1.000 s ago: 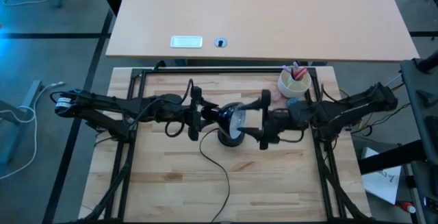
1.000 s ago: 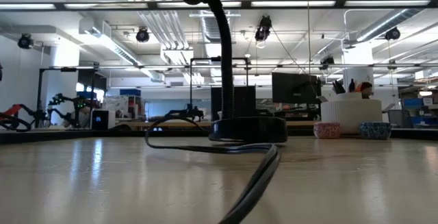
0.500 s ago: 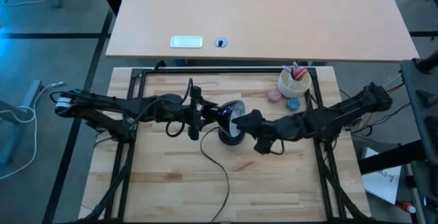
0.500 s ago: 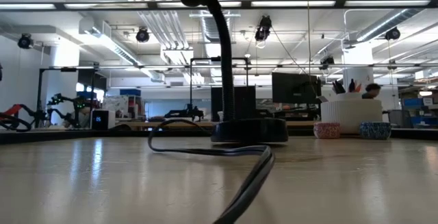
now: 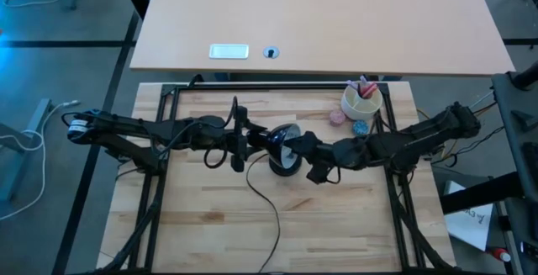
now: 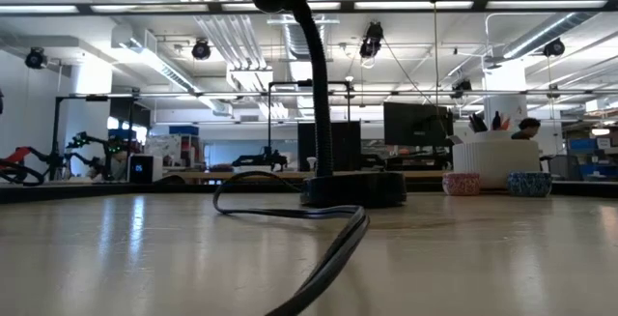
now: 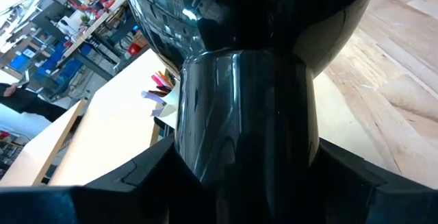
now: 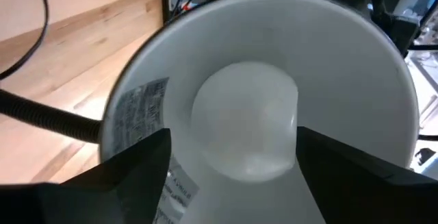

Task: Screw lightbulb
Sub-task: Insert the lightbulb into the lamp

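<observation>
Two hands meet at the lamp (image 5: pixel 283 147). The lightbulb (image 8: pixel 245 118) sits inside the shade (image 8: pixel 356 53), straight ahead of the right hand (image 5: pixel 308 150), between its parted fingers; contact I cannot tell. It looks light, smooth and fragile: grip its globe gently. The left hand (image 5: pixel 244 140) clamps the lamp's neck (image 7: pixel 246 114).

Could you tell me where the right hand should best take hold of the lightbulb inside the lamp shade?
Grip the lightbulb across its round globe, coming straight in through the open mouth of the lamp shade. The shade walls ring it on every side and its neck is hidden, so only the front is free.
</observation>
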Controlling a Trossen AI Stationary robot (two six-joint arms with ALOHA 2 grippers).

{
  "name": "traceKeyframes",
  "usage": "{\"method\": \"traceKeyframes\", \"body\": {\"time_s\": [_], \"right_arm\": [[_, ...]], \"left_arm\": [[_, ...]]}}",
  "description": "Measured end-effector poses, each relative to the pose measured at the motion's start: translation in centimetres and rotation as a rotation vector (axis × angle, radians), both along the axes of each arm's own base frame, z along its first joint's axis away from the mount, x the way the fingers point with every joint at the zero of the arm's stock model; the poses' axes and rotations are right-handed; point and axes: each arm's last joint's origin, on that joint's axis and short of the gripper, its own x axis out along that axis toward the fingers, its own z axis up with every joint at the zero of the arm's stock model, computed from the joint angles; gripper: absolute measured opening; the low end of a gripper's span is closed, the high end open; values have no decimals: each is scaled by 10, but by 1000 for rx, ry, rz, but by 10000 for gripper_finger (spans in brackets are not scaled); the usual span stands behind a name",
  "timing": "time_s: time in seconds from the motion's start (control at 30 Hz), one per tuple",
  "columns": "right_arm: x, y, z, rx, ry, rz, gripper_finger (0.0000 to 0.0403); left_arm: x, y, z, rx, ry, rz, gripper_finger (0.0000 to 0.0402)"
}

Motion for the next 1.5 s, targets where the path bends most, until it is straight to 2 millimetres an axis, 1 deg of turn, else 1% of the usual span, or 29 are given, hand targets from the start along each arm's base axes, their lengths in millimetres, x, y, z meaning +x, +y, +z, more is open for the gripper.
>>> {"method": "traceKeyframes", "body": {"time_s": [0.2, 0.33, 0.53, 0.63, 0.77, 0.97, 1.07, 1.3, 1.5], "right_arm": [[4, 1, 3, 19, -28, 15, 266], [11, 2, 0, 36, -26, 7, 241], [20, 3, 0, 133, -46, -28, 205], [22, 2, 2, 188, -65, -44, 198], [22, 1, 2, 260, -89, -64, 202], [22, 1, 2, 437, -142, -109, 205], [22, 0, 2, 562, -183, -139, 205], [22, 0, 3, 901, -289, -219, 206], [23, -1, 4, 1242, -413, -301, 206]], "left_arm": [[0, 0, 0, 3, 0, 0, 253], [0, 0, 0, 11, 2, -3, 253], [0, 0, -1, 34, 13, -5, 253], [0, -1, -1, 62, 19, -15, 253], [0, -1, -1, 76, 16, -20, 253], [1, -2, 2, 75, -14, -22, 253], [2, -3, 3, 75, -23, -25, 253], [0, -9, 9, 69, -70, -43, 253], [-4, -8, 14, 55, -102, -18, 253]]}}
